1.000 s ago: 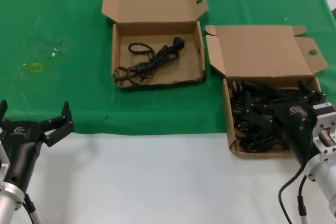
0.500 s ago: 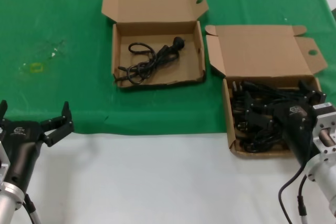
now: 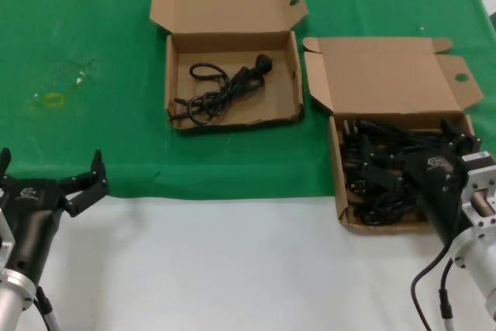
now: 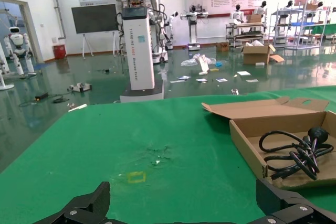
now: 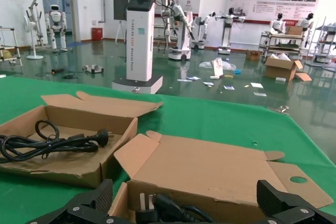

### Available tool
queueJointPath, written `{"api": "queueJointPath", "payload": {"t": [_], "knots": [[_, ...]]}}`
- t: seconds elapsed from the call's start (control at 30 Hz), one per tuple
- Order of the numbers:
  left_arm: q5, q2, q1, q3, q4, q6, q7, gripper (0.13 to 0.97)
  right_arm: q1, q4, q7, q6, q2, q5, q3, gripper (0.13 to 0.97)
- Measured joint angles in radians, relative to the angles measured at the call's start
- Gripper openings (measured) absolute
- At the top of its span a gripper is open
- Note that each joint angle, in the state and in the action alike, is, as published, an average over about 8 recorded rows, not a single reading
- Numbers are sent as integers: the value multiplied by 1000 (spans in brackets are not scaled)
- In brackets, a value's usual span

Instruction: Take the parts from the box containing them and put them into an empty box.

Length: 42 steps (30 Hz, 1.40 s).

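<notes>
The box containing the parts [image 3: 339, 184] stands open at the right, piled with black power cords [image 3: 380, 180]. My right gripper [image 3: 415, 153] is open and hovers low over this pile, holding nothing. In the right wrist view its fingers [image 5: 86, 205] straddle a black plug [image 5: 163, 209] by the box's wall [image 5: 210, 195]. The other box [image 3: 232, 118] stands open at the back centre with one coiled cord [image 3: 221, 91] in it; it also shows in the left wrist view [image 4: 247, 137]. My left gripper [image 3: 50, 167] is open and empty, parked at the near left.
A green cloth [image 3: 93, 36] covers the far part of the table, with a small yellow mark [image 3: 53, 100] on it. The near part is bare white tabletop [image 3: 232, 261]. Both boxes' lids [image 3: 387, 71] stand open towards the back.
</notes>
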Motion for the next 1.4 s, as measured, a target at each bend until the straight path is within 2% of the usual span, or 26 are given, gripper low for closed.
{"api": "queueJointPath", "payload": {"t": [1.4], "knots": [[0,0,0,0,0,0,0,966,0,0,0,0,0,0,0,966]]}}
